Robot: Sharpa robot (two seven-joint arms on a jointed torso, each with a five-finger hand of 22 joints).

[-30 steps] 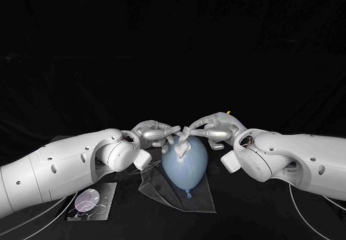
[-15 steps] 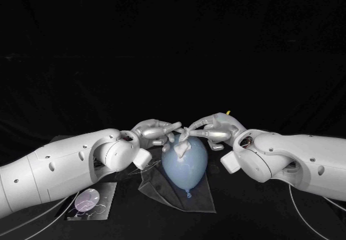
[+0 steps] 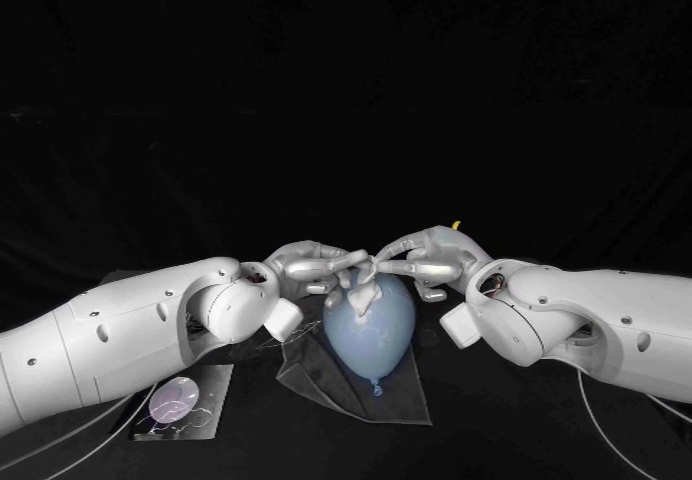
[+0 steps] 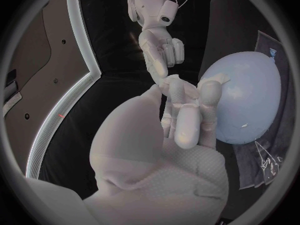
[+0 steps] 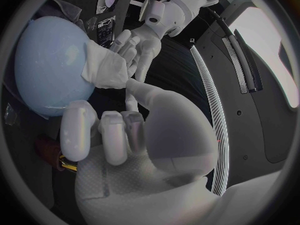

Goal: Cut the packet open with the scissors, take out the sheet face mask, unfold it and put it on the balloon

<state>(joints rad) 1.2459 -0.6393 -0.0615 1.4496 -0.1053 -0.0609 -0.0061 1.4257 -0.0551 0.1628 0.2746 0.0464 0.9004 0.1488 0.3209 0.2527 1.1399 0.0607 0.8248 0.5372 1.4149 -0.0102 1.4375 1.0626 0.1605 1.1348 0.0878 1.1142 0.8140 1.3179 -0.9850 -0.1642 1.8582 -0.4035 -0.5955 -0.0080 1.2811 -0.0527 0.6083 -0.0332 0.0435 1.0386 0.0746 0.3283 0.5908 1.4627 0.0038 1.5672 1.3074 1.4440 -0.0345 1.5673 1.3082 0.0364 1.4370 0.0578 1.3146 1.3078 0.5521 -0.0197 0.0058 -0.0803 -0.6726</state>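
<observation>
Cutting and extraction look done: the left robot hand (image 3: 310,265) pinches the bunched sheet face mask (image 5: 105,67) atop the balloon (image 3: 369,325), the right robot hand pinches it too, and unfolding remains.

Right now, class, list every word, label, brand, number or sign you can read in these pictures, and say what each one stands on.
No text here can be read.
packet: a pale oval and fine white marks, too small to read.
clear film under the balloon: thin white printed marks, too blurred to read in the left wrist view.
</observation>
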